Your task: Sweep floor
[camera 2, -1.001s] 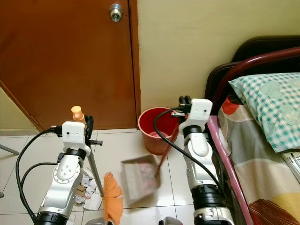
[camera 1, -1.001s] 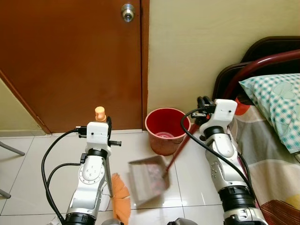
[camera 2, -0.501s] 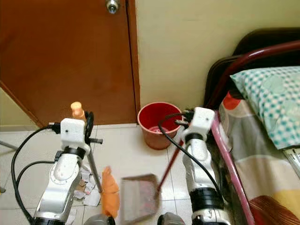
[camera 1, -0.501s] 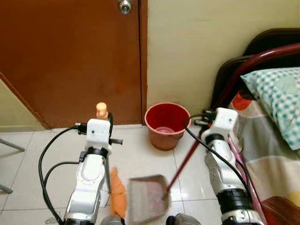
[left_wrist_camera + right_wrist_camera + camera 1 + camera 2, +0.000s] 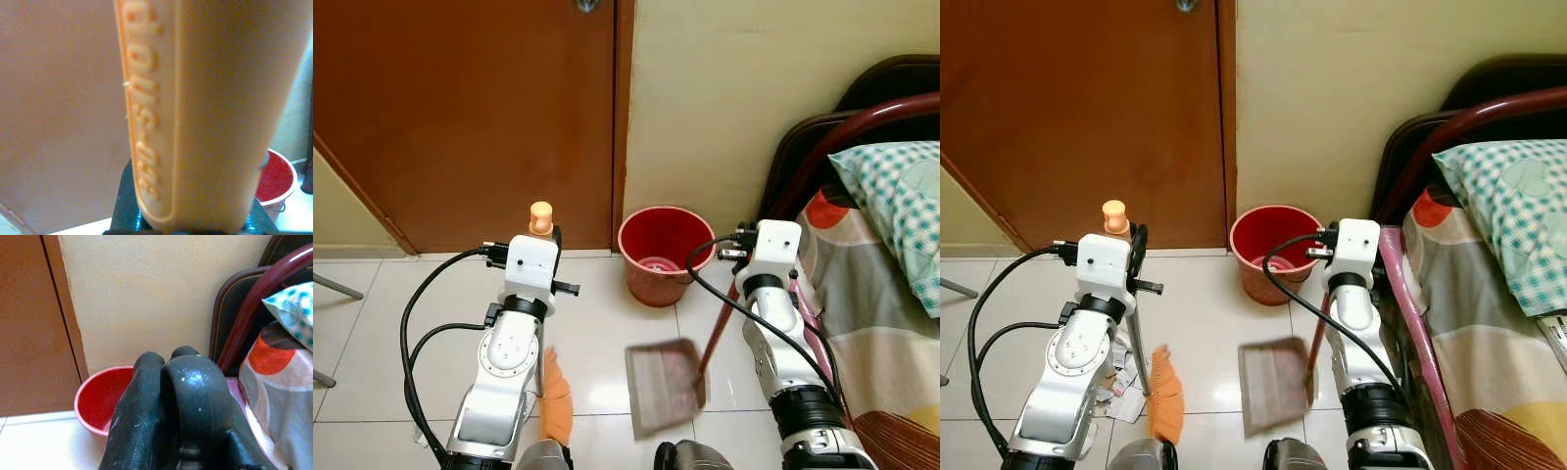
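Your left gripper point(image 5: 544, 238) clamping the orange broom handle point(image 5: 195, 112), bristles point(image 5: 1166, 403) resting on tile by paper scraps point(image 5: 1121, 387), your right gripper point(image 5: 171, 396) gripping the dustpan handle point(image 5: 715, 333), dustpan point(image 5: 666, 384) hanging near the red bucket point(image 5: 659, 253).

An orange broom point(image 5: 1163, 406) stands nearly upright in the left gripper point(image 5: 546, 238), its orange handle tip point(image 5: 540, 214) poking up above the fingers and its bristle head on the tiles below. A grey dustpan point(image 5: 666, 385) on a long red handle point(image 5: 717, 328) hangs tilted below the right gripper point(image 5: 736, 247), near a red bucket point(image 5: 659, 253) by the wall. Paper scraps point(image 5: 1119, 387) lie beside the broom head.
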### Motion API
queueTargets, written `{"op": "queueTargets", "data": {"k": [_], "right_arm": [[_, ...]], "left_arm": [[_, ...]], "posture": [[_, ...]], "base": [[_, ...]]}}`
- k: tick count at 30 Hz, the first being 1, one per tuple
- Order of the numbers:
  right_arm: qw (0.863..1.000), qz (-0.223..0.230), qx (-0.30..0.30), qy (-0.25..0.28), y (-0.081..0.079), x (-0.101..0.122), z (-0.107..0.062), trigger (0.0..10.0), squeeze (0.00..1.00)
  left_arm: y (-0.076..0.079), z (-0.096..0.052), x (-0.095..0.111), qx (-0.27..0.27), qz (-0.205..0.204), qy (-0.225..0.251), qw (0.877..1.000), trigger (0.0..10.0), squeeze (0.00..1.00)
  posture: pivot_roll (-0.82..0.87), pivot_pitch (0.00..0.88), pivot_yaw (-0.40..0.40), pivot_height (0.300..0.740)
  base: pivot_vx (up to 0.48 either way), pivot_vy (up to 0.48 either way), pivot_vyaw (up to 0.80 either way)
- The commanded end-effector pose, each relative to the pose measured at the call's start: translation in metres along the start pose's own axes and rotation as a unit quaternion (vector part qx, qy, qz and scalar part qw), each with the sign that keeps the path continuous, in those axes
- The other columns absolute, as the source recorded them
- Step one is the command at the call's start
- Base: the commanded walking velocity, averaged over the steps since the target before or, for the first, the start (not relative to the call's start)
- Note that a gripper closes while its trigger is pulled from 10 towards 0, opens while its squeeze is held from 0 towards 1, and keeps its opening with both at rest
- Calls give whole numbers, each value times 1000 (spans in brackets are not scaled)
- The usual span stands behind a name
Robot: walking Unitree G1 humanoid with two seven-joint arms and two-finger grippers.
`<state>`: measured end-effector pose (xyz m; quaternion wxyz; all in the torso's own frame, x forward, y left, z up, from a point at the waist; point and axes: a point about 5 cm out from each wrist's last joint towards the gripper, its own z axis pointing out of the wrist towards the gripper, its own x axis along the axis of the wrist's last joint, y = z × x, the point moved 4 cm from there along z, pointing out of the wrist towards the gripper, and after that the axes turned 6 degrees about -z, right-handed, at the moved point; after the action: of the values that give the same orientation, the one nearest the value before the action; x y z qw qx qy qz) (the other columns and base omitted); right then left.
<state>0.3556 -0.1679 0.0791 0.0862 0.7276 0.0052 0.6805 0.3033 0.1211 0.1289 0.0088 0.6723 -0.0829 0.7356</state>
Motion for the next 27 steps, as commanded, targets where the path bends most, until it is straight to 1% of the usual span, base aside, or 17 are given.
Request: {"op": "queueTargets", "data": {"k": [1, 2, 3, 5, 8, 10, 11, 14, 17, 20, 22, 25, 26, 27], "right_arm": [[1000, -13, 0, 14, 0, 5, 1, 10000, 0], [1000, -28, -7, 11, 5, 1, 1, 10000, 0], [1000, -28, -7, 11, 5, 1, 1, 10000, 0], [1000, -29, -9, 7, 8, -1, 1, 10000, 0], [999, -46, -5, 11, 8, 0, 2, 10000, 0], [999, -44, -10, 6, 10, -2, 2, 10000, 0], [999, -44, -10, 6, 10, -2, 2, 10000, 0], [999, -45, -10, 6, 10, -3, 2, 10000, 0], [999, -47, -9, 9, 9, -3, 2, 10000, 0], [999, -48, -7, 9, 8, -3, 2, 10000, 0], [999, -49, -6, 9, 7, -3, 2, 10000, 0], [999, -49, -4, 9, 6, -2, 3, 10000, 0], [999, -49, -4, 9, 6, -2, 3, 10000, 0], [999, -48, -5, 9, 6, -2, 3, 10000, 0]], "left_arm": [[-8, 1, 46, 6, 34, 88, 995, 10000, 0], [-10, 4, 57, 7, 31, 106, 994, 10000, 0], [-10, 4, 57, 7, 31, 106, 994, 10000, 0], [-12, 10, 70, 2, 35, 127, 991, 10000, 0], [-20, 17, 76, 8, 36, 140, 989, 10000, 0], [-26, 22, 80, 14, 41, 149, 988, 10000, 0], [-26, 22, 80, 14, 41, 149, 988, 10000, 0], [-32, 26, 88, 20, 42, 161, 986, 10000, 0], [-34, 29, 95, 22, 41, 169, 985, 10000, 0], [-35, 29, 97, 24, 41, 171, 984, 10000, 0], [-37, 27, 94, 28, 44, 168, 984, 10000, 0], [-44, 24, 81, 37, 50, 149, 987, 10000, 0], [-44, 24, 81, 37, 50, 149, 987, 10000, 0], [-50, 21, 69, 45, 58, 129, 989, 10000, 0]], "posture": [[52, 67, -18, 740], [53, 64, -17, 740], [53, 64, -17, 740], [51, 61, -16, 740], [46, 63, -10, 740], [46, 63, -10, 740], [46, 63, -10, 740], [43, 61, -7, 740], [43, 61, -7, 740], [43, 61, -7, 740], [43, 61, -7, 740], [49, 63, -7, 740], [49, 63, -7, 740], [49, 63, -7, 740]], "base": [[0, 0, 0], [0, 0, 0], [0, 0, 0], [0, 0, 0], [0, 0, 0], [0, 0, 0], [0, 0, 0], [0, 0, 0], [0, 0, 0], [0, 0, 0], [0, 0, 0], [0, 0, 0], [0, 0, 0], [0, 0, 0]]}}
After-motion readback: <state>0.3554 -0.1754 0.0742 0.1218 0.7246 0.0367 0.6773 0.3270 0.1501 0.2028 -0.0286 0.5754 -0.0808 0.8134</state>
